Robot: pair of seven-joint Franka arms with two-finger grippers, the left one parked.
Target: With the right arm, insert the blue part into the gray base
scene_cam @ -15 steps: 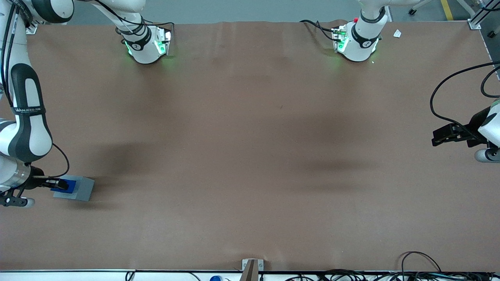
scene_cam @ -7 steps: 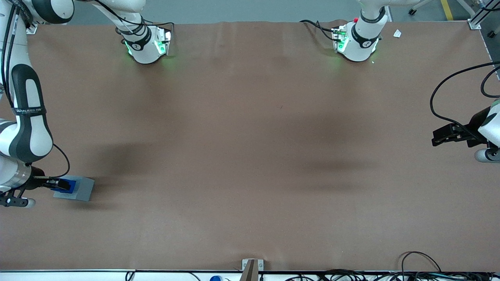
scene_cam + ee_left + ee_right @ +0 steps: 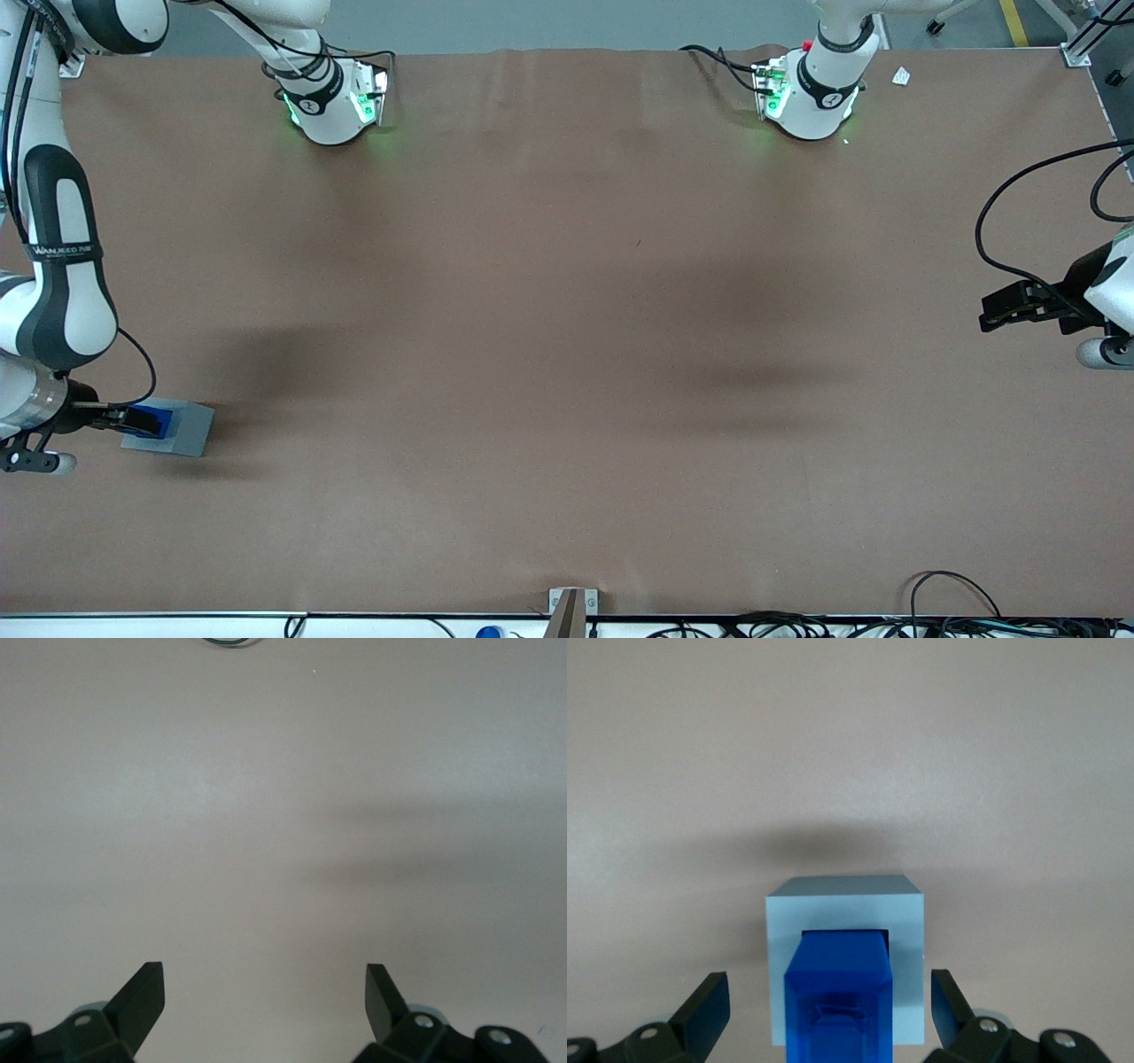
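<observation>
The blue part (image 3: 837, 1019) stands in the socket of the gray base (image 3: 908, 939), with its upper end sticking out above the base's light top face. My right gripper (image 3: 829, 985) is open, one black finger on each side of the blue part, both clear of it. In the front view the gray base (image 3: 188, 431) sits near the working arm's end of the table, fairly near the front camera, with the blue part (image 3: 155, 418) on it and the right gripper (image 3: 131, 418) at the blue part. The right arm (image 3: 58, 266) reaches down to it.
The brown table mat (image 3: 567, 354) spreads around the base. Both arm bases (image 3: 332, 102) stand at the table edge farthest from the front camera. Cables (image 3: 957, 611) lie along the near edge toward the parked arm's end.
The blue part sits on the gray base as it did a second ago, and the right gripper has opened wider.
</observation>
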